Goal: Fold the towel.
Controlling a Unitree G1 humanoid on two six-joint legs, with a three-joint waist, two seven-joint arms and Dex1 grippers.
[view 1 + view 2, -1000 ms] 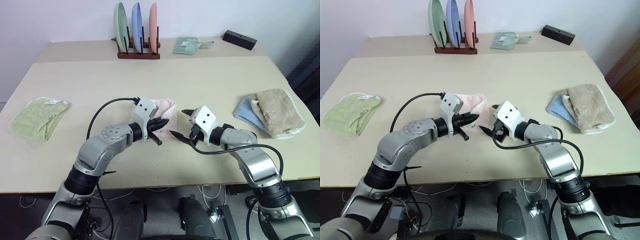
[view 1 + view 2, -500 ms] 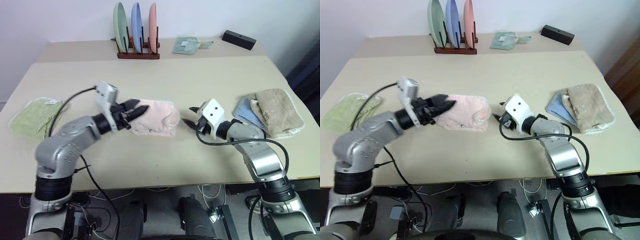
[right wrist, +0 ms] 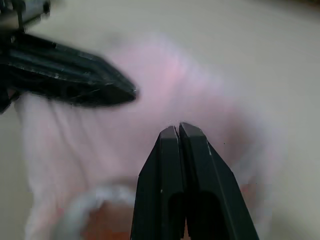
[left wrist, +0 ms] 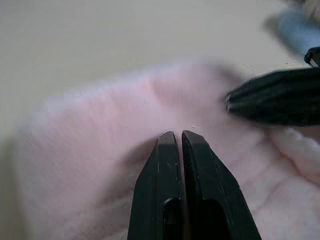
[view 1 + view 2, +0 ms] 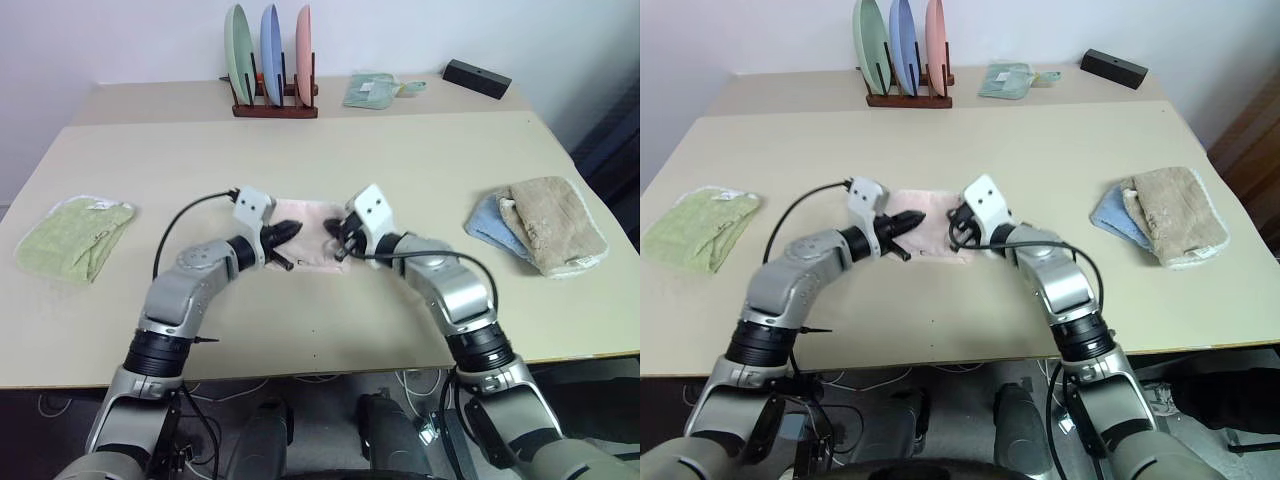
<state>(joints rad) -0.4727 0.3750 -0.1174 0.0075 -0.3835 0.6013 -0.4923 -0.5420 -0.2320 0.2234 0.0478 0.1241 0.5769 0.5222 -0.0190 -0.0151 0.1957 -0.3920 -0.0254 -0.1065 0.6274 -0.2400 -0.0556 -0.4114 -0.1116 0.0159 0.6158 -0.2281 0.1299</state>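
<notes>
now the towel [image 5: 310, 238] lies fairly flat at the middle of the table [image 5: 420, 170]; the left gripper [image 5: 290, 230] and right gripper [image 5: 338, 238] move just above it, fingers closed together, gripping nothing visible.

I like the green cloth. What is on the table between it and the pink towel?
Bare table, seen from the head camera: nothing lies between the green cloth and the pink towel, though the left arm's black cable arcs above that stretch.

Pale pink towel [image 5: 312, 232]; black-fingered grippers; light green cloth [image 5: 68, 236]; beige and blue cloths [image 5: 540, 222].
</notes>
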